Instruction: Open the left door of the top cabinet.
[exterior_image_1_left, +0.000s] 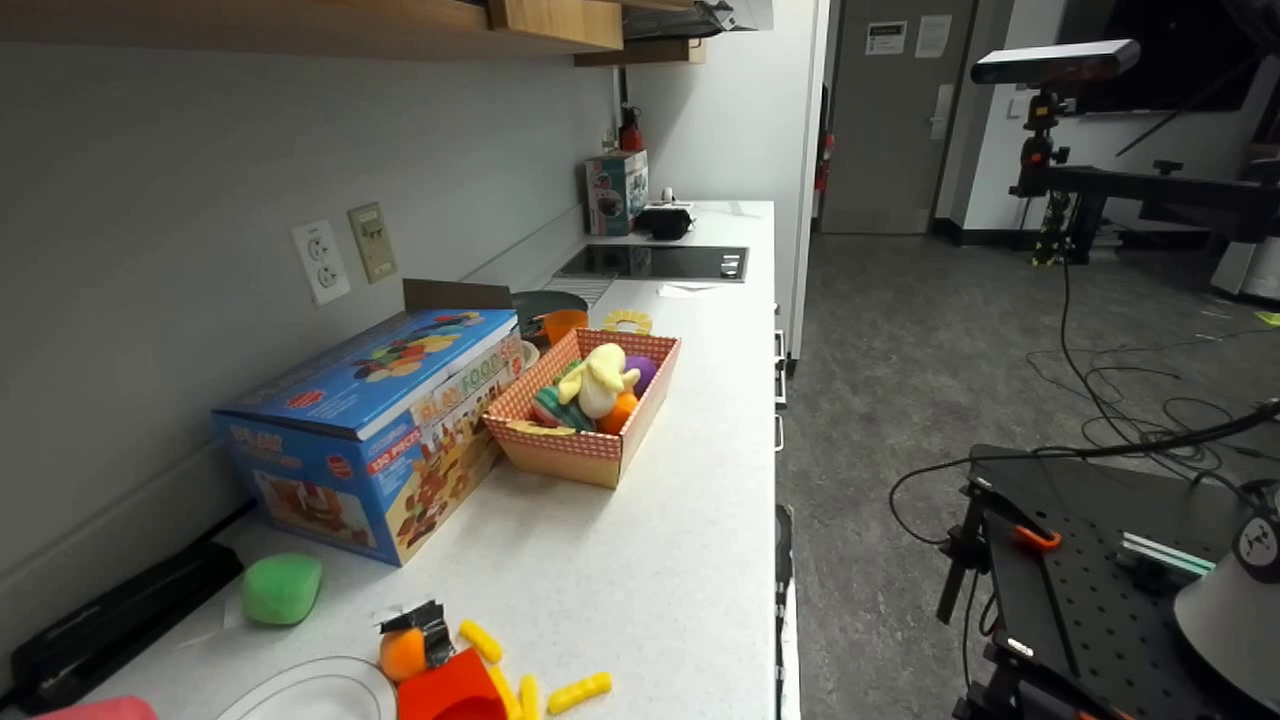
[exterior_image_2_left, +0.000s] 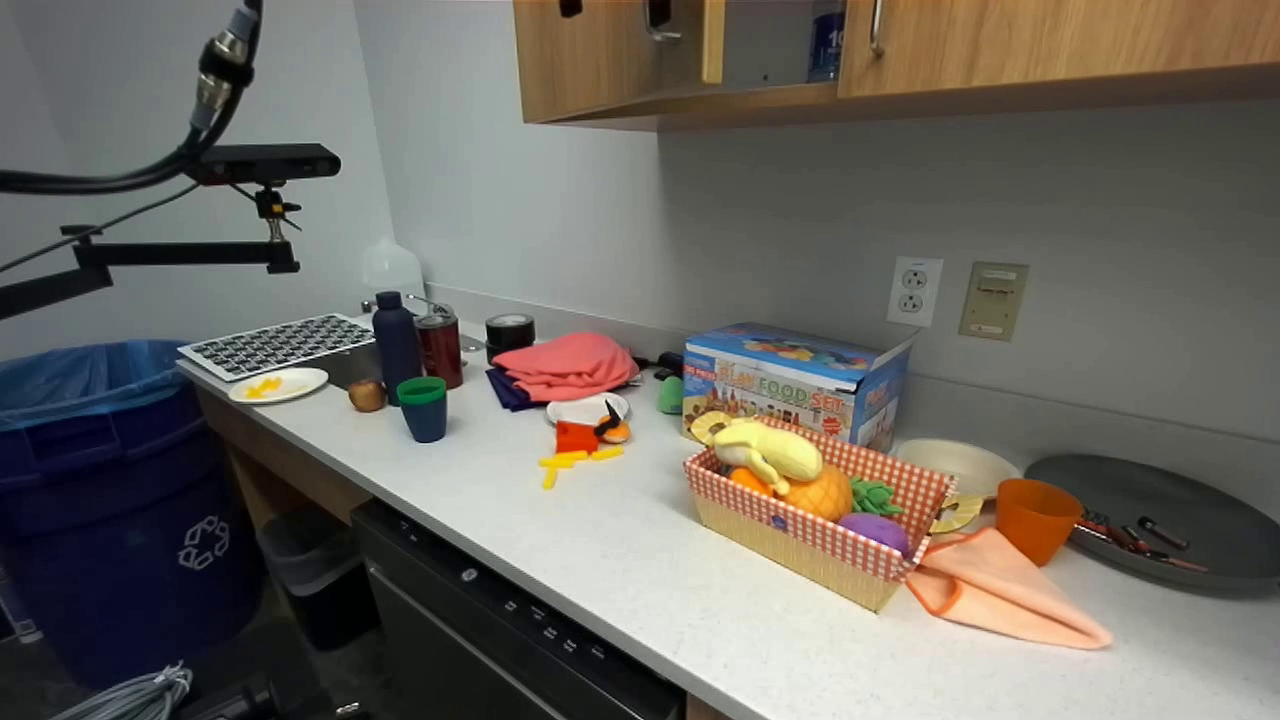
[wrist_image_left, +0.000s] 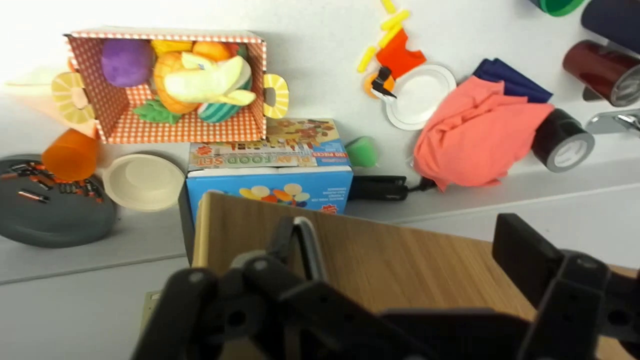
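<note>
The top cabinet of light-brown wood hangs on the wall. Its underside crosses the top of an exterior view. Its left door stands partly open; the gap shows the inside. In the wrist view this door lies in front of my gripper, whose fingers are wide apart. The silver door handle is between the fingers, right beside the left finger; I cannot tell whether they touch. In an exterior view only the fingertips show at the top edge, one at the handle.
A blue bottle stands inside the cabinet. Below, on the white countertop, are a play food box, a checkered basket of toy food, a coral cloth and a dark bottle. The cabinet's right door handle hangs close by.
</note>
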